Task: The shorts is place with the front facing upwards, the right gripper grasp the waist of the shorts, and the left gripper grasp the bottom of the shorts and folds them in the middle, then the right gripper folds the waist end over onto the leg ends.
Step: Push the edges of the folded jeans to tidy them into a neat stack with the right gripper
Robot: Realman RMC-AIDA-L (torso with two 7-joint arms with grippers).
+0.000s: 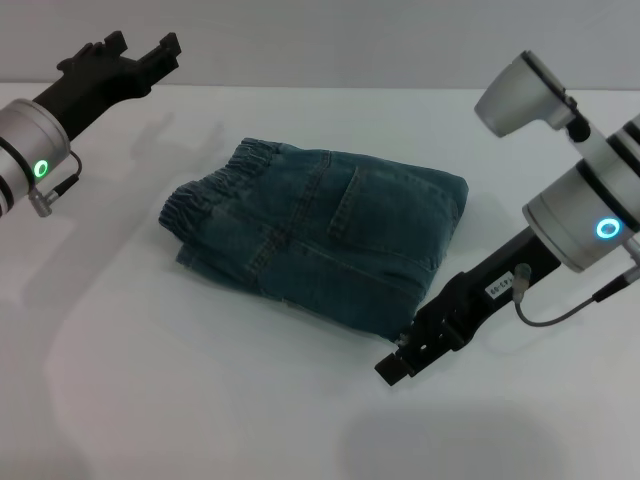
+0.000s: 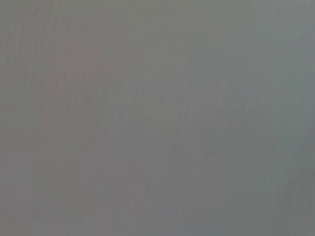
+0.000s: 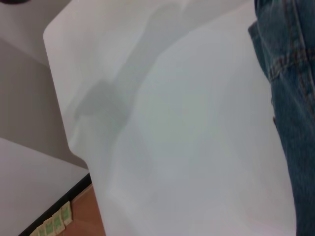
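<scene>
The blue denim shorts lie folded into a compact bundle in the middle of the white table. Their elastic waistband is on top at the left end. My left gripper hangs above the table's far left, well away from the shorts, open and empty. My right gripper is low over the table just off the bundle's near right corner, holding no cloth. In the right wrist view a strip of the shorts runs along one edge. The left wrist view is a blank grey field.
The right wrist view shows the table's rounded corner and, beyond the table edge, a strip of brown floor. Bare white tabletop surrounds the shorts on all sides.
</scene>
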